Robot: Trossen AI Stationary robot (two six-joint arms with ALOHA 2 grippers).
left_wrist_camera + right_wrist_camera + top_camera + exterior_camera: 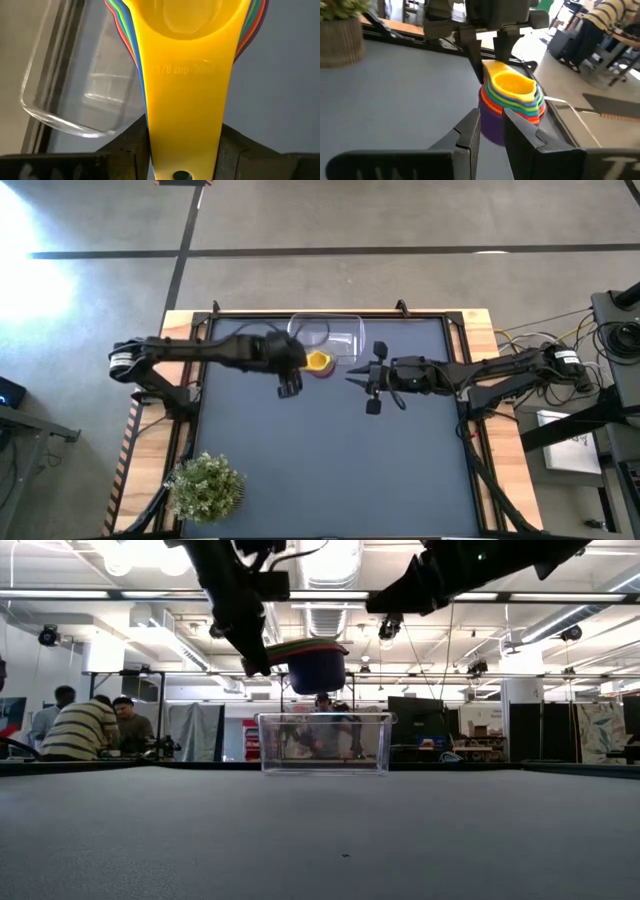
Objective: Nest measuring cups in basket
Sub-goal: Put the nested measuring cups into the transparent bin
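The measuring cups (512, 97) are nested into one stack, yellow on top and purple at the bottom. The stack (316, 664) hangs in the air above the near rim of the clear basket (335, 335), which stands on the table's far middle. My left gripper (300, 361) is shut on the stack's handles. My right gripper (491, 131) waits just right of the stack, well above the table, its fingers a narrow gap apart and pointing at the purple bowl. My left gripper pinches the stacked flat handles (182, 125) between its two fingers (129, 147), near the handles' free end, one finger at each side edge. It comes from the table's left, fingers lying along the handles. The stack is lifted clear, bowls level and open upward.
A small green potted plant (205, 485) stands at the table's near left corner. The dark mat (330, 470) between the arms and the near edge holds nothing else. People sit in the room beyond the table (85, 725).
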